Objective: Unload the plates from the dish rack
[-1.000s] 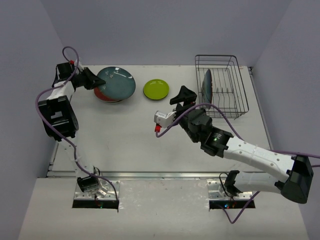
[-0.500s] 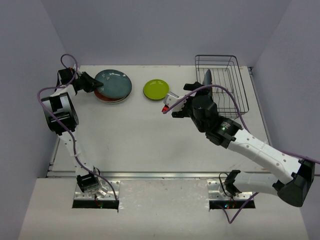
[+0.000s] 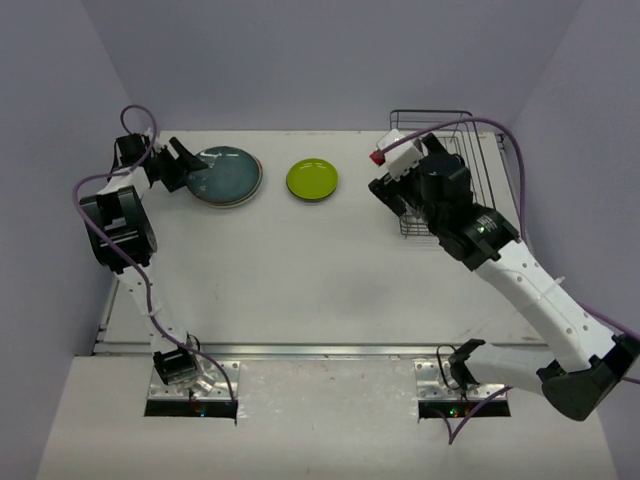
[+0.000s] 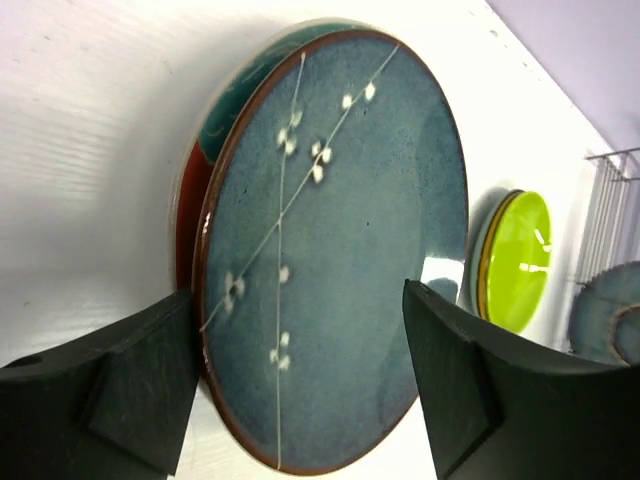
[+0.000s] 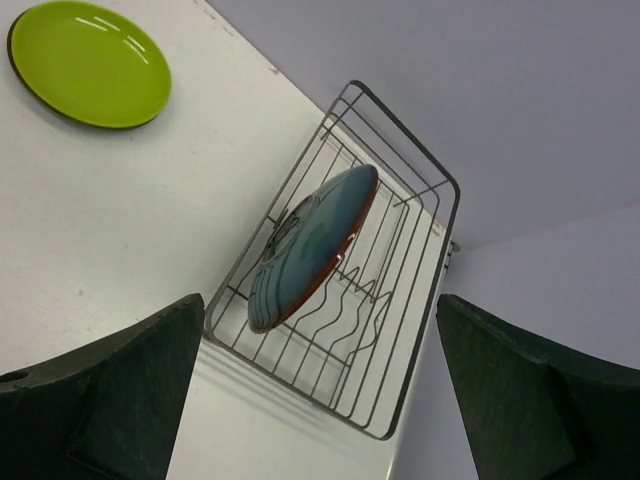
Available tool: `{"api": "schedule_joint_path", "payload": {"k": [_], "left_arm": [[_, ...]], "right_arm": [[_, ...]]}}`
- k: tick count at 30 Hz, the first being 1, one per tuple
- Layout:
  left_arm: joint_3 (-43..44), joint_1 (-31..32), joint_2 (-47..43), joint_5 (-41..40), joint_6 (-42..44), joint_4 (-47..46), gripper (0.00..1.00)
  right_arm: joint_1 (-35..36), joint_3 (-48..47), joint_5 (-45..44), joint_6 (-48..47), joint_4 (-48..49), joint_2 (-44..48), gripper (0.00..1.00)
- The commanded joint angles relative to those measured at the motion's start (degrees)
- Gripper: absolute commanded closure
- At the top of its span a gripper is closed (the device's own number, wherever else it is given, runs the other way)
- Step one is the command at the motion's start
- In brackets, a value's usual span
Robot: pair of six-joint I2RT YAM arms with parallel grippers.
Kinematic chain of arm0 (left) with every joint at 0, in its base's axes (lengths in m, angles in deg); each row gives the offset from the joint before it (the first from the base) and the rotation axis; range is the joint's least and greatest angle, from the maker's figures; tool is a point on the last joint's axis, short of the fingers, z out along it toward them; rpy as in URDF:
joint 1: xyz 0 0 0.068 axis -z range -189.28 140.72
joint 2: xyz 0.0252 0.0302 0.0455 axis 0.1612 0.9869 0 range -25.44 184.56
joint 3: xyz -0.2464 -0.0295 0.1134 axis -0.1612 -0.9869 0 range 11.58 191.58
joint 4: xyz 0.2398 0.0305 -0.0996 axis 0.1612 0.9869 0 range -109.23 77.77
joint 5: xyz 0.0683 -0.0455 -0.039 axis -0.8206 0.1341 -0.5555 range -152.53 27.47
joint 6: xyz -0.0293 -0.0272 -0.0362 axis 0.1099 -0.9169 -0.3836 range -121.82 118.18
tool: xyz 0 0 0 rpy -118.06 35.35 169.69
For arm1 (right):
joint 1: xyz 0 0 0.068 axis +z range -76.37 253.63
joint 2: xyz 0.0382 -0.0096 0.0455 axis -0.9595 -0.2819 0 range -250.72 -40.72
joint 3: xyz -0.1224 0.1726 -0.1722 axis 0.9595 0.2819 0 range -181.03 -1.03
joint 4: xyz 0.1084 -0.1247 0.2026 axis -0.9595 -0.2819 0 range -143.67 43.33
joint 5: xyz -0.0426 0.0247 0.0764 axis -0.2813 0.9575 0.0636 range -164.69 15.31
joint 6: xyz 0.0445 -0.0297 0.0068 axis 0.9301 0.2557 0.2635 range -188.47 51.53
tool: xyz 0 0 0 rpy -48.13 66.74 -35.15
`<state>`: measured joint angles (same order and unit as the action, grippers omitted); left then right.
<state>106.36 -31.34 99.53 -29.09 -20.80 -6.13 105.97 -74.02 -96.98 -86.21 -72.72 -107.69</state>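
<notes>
Dish rack [image 5: 400,300]: one plate in it, as far as can be seen. This is a blue-teal plate [image 5: 315,245] with a reddish edge, standing on its rim in the slots and leaning to one side. The other slots show bare wire in the right wrist view. The top view settles little, because the right arm covers most of the rack.

Out of the rack, all flat on the table [image 3: 300,270]:
- lime green plate [image 3: 312,179], left of the rack and apart from it
- further left, well apart from the rack, a stack topped by a dark blue plate with a white sprig [image 4: 340,250]
- under that a red plate [image 4: 190,240], and a teal-patterned rim [image 4: 240,95] showing at the stack's far side

Progress, by my reckoning: nearly done. At least four plates are unloaded and the leaning one is left.

Right gripper [image 5: 320,300]: jaws spread wide, holding nothing. It hangs above the rack's near-left side and looks down into it. The leaning plate sits between the two fingers in that view but below them, with no contact. The next move probably calls for a descent onto the plate's upper rim, keeping the fingers clear of the wires.

Left gripper [image 3: 183,163]: at the stack, on the side away from the rack, jaws apart. Its fingers [image 4: 130,380] flank the blue plate's near edge without pinching it, and the plate rests on the stack.
</notes>
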Motion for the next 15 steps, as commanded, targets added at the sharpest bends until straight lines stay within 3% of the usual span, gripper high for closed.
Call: {"api": "schedule_joint_path", "payload": {"k": [1,5,8,15], "left_arm": [[-0.41,0.83,-8.99,-16.06,10.83,2.91,0.15],[-5.04,7.35,-18.54,-36.00,20.50,1.44,0.13],[-12.92,12.45,-26.91,-49.05,29.26,-7.95,0.11],[-23.14,19.94,-40.74,-48.39,32.83,-7.40,0.07]], "right_arm": [[-9.52,-6.84,14.22,19.71,-11.61,-4.83,0.01],[-17.01,-11.01,23.19,24.52,-16.53,-9.85,0.03],[-20.08,-11.66,25.02,24.86,-17.27,-13.37,0.05],[-23.29,-16.07,27.69,23.24,-18.24,-22.31,0.05]]}}
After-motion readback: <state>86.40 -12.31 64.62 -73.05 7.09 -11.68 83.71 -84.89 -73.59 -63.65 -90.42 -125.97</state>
